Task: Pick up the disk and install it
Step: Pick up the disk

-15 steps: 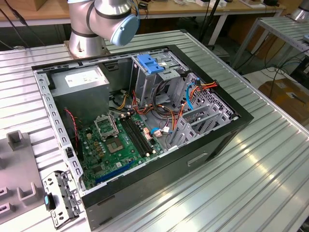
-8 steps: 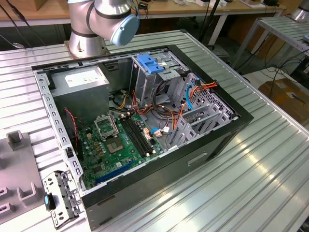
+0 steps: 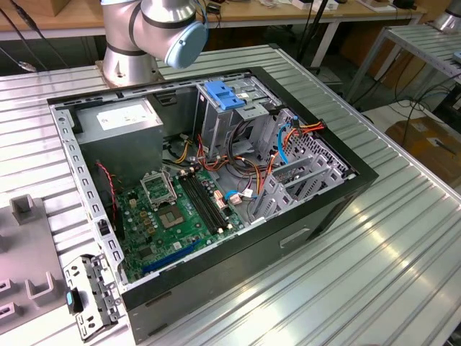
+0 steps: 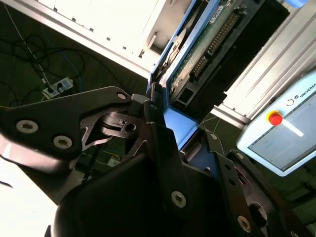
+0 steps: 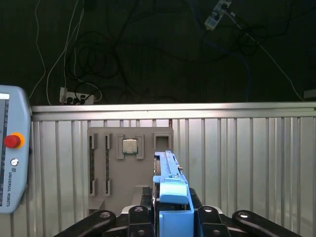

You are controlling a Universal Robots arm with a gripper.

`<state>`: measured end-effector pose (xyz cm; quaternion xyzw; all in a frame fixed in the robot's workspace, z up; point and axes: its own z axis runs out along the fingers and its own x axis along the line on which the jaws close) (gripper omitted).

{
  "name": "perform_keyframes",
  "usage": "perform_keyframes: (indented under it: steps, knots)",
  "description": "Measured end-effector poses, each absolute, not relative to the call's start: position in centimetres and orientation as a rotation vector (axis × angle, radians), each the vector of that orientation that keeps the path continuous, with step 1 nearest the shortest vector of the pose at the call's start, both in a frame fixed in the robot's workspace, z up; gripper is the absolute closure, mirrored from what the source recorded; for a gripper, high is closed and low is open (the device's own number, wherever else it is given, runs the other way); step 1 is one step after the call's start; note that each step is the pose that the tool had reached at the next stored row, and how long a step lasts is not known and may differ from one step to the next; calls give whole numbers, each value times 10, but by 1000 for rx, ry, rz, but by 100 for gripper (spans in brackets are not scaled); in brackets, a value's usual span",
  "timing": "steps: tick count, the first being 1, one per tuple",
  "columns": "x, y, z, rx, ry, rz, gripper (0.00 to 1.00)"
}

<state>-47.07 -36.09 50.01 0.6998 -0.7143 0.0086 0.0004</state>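
Taking the exterior view from its left, a grey fixture plate (image 3: pixel 25 245) is lying on the ribbed metal table (image 3: pixel 389 259), with a small metal bracket (image 3: pixel 90 295) just beside the open computer case (image 3: pixel 302 231). The case is holding, left to right, a grey power supply (image 3: pixel 119 119) in its upper left corner, a green motherboard (image 3: pixel 173 209) lying flat on its floor, and a metal drive cage (image 3: pixel 238 122) topped by a blue latch (image 3: pixel 223 95). Orange, red and blue cables (image 3: pixel 248 169) are trailing across the gap between board and cage. The robot arm's base (image 3: pixel 137 43) is standing at the upper left of that frame, behind the case. Both wrist views are bringing in the gripper (image 5: pixel 170 219): its black fingers (image 4: pixel 158 128) are clenched on the disk (image 5: pixel 170 190), gripping its bright blue carrier rail, so the disk is hanging over the table. The second wrist view is showing the disk's green circuit board side, with a teach pendant (image 4: pixel 281 133) beyond. In the first wrist view the disk is standing in front of the fixture plate — which is carrying a small square chip (image 5: pixel 130 146) — and a power strip (image 5: pixel 74 96) is lying on the dark floor past the table's edge.
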Motion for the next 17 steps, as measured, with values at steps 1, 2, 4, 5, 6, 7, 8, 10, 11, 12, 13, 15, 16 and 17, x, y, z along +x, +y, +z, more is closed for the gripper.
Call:
perform_keyframes:
  steps: [1,2,4,5,6,7,8,10,11,12,13,15,16,17]
  knots:
    - [-470,-361,500,2198,-2243,27,63]
    - [-469,-361,500,2198,-2243,27,63]
    - [-468,-361,500,2198,-2243,27,63]
    - [-466,-361,500,2198,-2243,27,63]
    - [-465,-361,500,2198,-2243,27,63]
    - [-463,-361,500,2198,-2243,27,63]
    - [-461,-361,500,2198,-2243,27,63]
    - [-459,-361,500,2198,-2243,27,63]
    - [-459,-361,500,2198,-2243,27,63]
    - [-458,-361,500,2198,-2243,27,63]
    - [-458,-361,500,2198,-2243,27,63]
    - [-457,-361,500,2198,-2243,27,63]
    - [-456,-361,500,2198,-2243,27,63]
    - [-455,-361,500,2198,-2243,27,63]
